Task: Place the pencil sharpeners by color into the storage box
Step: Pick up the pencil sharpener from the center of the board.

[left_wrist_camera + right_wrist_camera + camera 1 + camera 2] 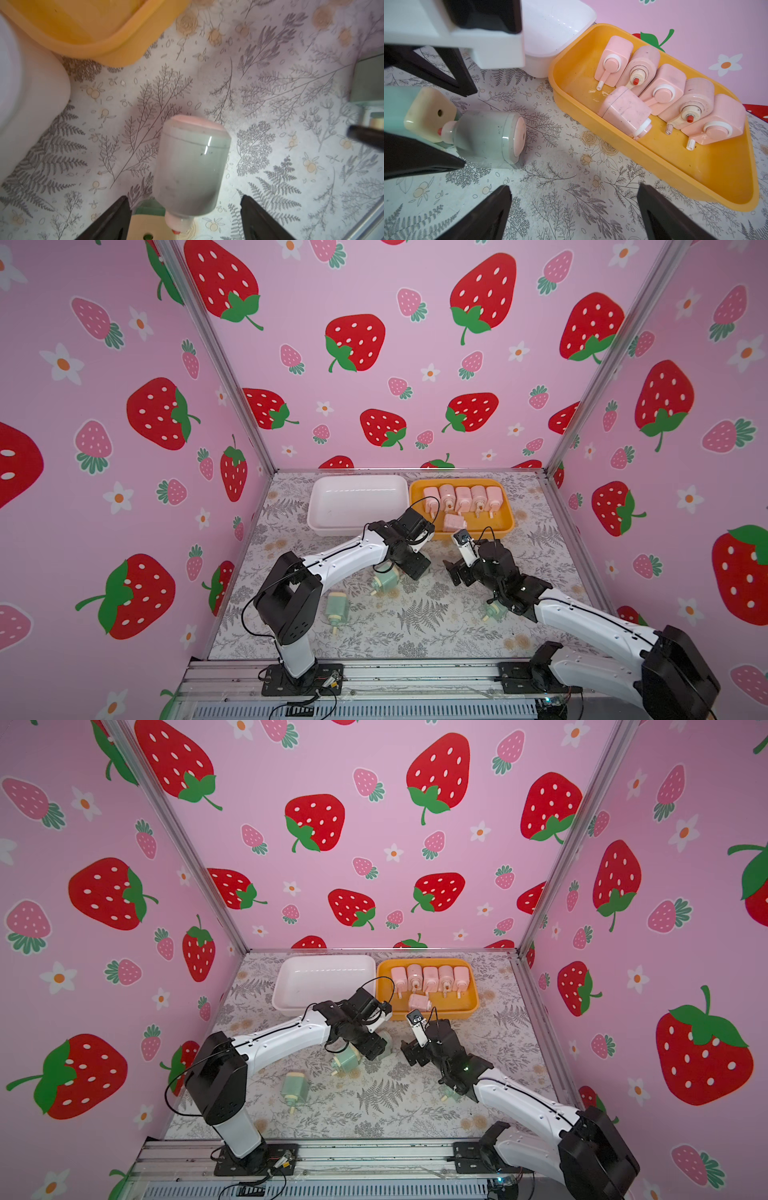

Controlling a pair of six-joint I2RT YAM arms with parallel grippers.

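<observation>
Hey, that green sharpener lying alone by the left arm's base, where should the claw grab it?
Probably take the green sharpener across its middle, on its two long sides, coming straight down from above. It lies flat on the table with open space around it. Its thin crank sticks out toward the front edge, so avoid that end.

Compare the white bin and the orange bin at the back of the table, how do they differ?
Colour: the white bin is plain white, while the orange bin is yellow-orange. Contents: the orange bin holds six pink sharpeners, five in a row and one loose beside them, while the white bin shows none. Both are shallow, rounded rectangular bins sitting side by side.
</observation>
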